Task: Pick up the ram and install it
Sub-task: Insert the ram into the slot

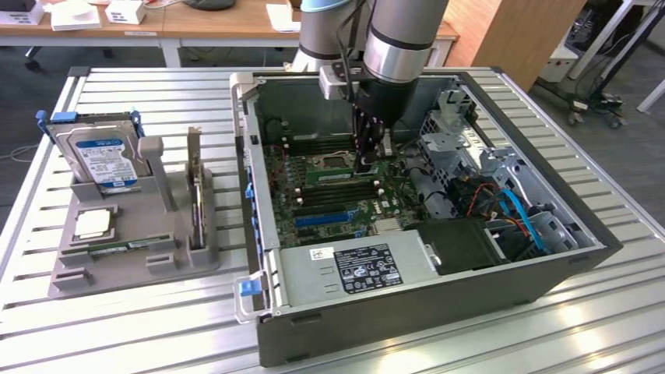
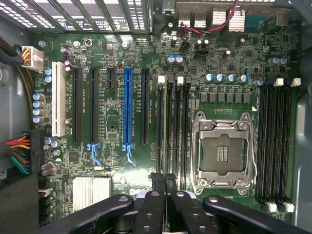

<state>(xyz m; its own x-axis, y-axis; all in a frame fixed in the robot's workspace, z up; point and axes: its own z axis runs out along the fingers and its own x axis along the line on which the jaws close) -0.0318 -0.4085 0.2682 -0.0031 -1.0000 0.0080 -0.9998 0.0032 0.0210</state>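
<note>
The ram stands edge-up in one of the long black slots beside the CPU socket; I see it as a thin pale-green strip. My gripper is shut, and its dark fingertips rest over the ram's near end, with the thin stick between them. I cannot tell whether they touch it. In the exterior view the gripper reaches straight down into the open computer case, just above the motherboard, with the ram between its fingertips.
On the exterior view's left, a grey holder carries a hard drive, an upright dark card, a chip and another green stick. Inside the case are a drive cage, blue cables and the power supply.
</note>
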